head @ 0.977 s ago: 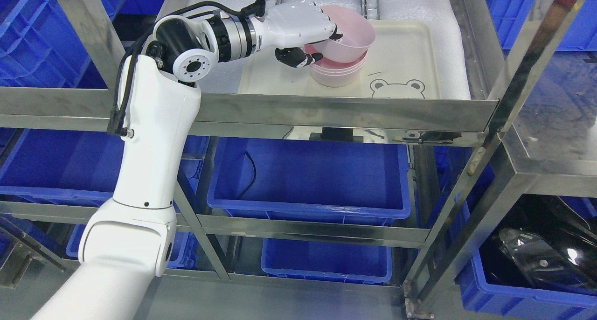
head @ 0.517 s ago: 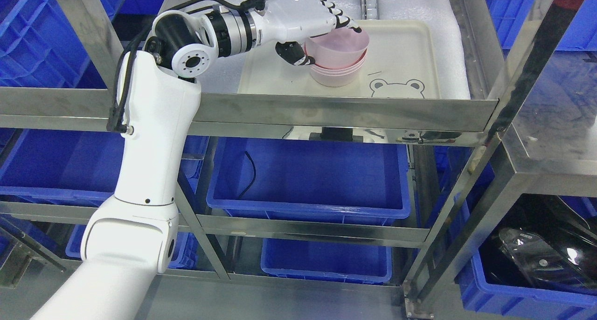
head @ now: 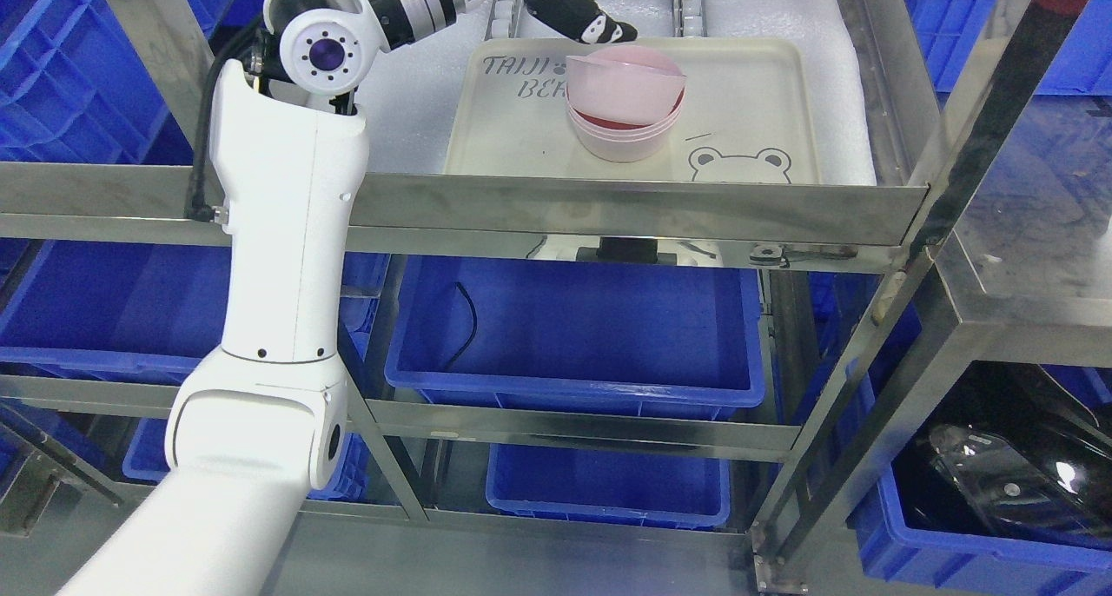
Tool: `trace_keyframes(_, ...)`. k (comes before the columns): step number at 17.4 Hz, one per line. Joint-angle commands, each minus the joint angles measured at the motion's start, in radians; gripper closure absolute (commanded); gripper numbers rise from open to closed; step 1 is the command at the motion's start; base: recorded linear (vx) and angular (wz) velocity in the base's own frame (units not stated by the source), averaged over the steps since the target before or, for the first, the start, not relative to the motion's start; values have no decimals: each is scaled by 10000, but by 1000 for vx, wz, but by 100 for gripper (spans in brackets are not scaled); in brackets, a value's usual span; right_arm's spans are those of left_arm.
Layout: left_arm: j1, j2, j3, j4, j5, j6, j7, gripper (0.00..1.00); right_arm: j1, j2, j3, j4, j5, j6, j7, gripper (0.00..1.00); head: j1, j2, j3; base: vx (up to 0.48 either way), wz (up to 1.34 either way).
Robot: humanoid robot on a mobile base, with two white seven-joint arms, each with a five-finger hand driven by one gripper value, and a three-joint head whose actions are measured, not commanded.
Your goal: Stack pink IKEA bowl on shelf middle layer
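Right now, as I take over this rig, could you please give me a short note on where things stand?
Left hand: above the tray's far left corner, apart from the bowls, holding nothing; most of it is cut off by the top edge.
Right hand: not in view.
Pale pink plastic bowl: sits tilted on top of the stack of pink bowls, on the cream bear-print tray on the steel shelf.
Done: bowl placed on the stack.
Left: it looks not fully nested; perhaps press it level, then withdraw the arm.
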Motion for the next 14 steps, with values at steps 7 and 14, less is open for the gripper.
trace_keyframes(7, 3290, -171, -3809, -822, 2944, -52, 1555, 14, 230, -175, 1, -175, -1, -2, -2, 0, 0, 0, 0, 0, 0)
trace_keyframes(14, 5700, -171, -4762, -884, 2945, -2891, 1557, 15, 230, -175, 1, -175, -16, -2, -2, 0, 0, 0, 0, 0, 0)
